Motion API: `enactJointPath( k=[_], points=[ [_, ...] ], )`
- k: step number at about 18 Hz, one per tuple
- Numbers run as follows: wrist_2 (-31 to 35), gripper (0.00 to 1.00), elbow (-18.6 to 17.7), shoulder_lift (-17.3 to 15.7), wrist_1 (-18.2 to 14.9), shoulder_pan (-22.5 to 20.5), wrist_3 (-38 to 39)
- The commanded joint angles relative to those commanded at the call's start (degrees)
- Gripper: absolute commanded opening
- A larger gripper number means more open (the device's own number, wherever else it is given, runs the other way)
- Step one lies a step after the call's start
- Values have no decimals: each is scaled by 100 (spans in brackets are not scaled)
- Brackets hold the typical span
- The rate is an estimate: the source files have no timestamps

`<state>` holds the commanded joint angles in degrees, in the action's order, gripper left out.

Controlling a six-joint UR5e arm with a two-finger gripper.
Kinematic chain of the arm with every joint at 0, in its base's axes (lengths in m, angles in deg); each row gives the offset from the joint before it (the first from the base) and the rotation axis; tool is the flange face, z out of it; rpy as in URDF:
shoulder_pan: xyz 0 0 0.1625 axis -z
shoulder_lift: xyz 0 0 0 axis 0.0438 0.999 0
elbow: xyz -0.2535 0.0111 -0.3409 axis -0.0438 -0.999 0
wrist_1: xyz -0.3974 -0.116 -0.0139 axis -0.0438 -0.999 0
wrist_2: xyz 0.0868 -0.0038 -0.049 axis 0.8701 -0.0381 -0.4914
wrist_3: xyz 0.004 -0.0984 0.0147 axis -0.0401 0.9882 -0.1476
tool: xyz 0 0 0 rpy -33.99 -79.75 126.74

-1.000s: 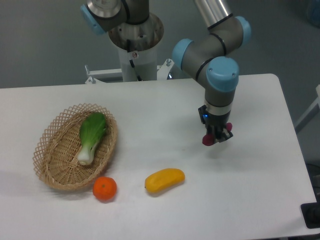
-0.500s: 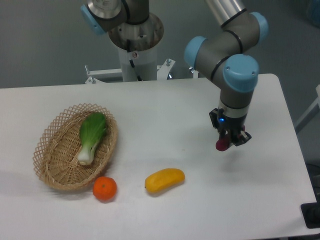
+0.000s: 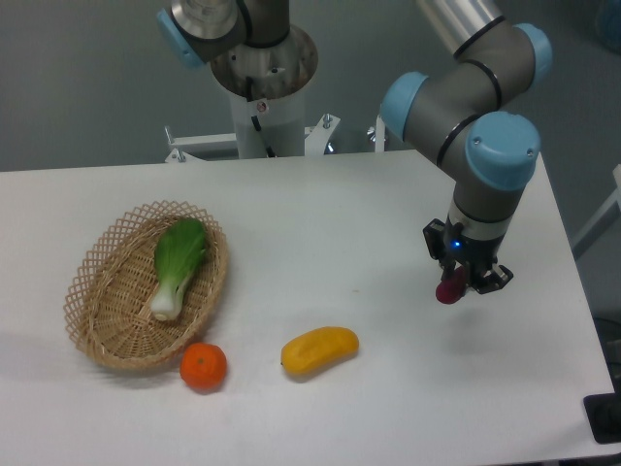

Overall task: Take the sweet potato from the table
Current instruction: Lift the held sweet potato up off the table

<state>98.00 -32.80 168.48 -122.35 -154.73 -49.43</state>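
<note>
Fingers [image 3: 477, 279] of the gripper [image 3: 468, 283] point down and are clamped on the sweet potato [image 3: 449, 289], whose dark reddish end pokes out on their left side; the rest of the tuber is hidden between them, and the load hangs above the table [image 3: 388, 408] rather than resting on it, though the gap is hard to judge from this angle. Far to the left of the fingers lies an oval wicker basket [image 3: 97, 320] with a green-and-white bok choy [image 3: 178, 265] lying lengthwise in it, leafy end away from the camera. Just beside the basket's near rim, still well left of the fingers and nearer the camera, sits a round orange [image 3: 204, 366]. Closer in, to the left of the fingers and a little nearer the camera, a yellow-orange mango-shaped fruit [image 3: 319, 349] lies on the white tabletop, apart from both the orange and the gripper. Behind the fingers and to their left stands the arm's white base column [image 3: 264, 97] at the table's far edge. Directly above the fingers rises the wrist with its blue-capped joint [image 3: 500, 150].
</note>
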Motion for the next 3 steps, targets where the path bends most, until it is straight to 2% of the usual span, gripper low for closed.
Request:
enactJointPath(
  k=[3],
  points=[
    [17, 8, 26, 18, 0, -26, 0]
  ],
)
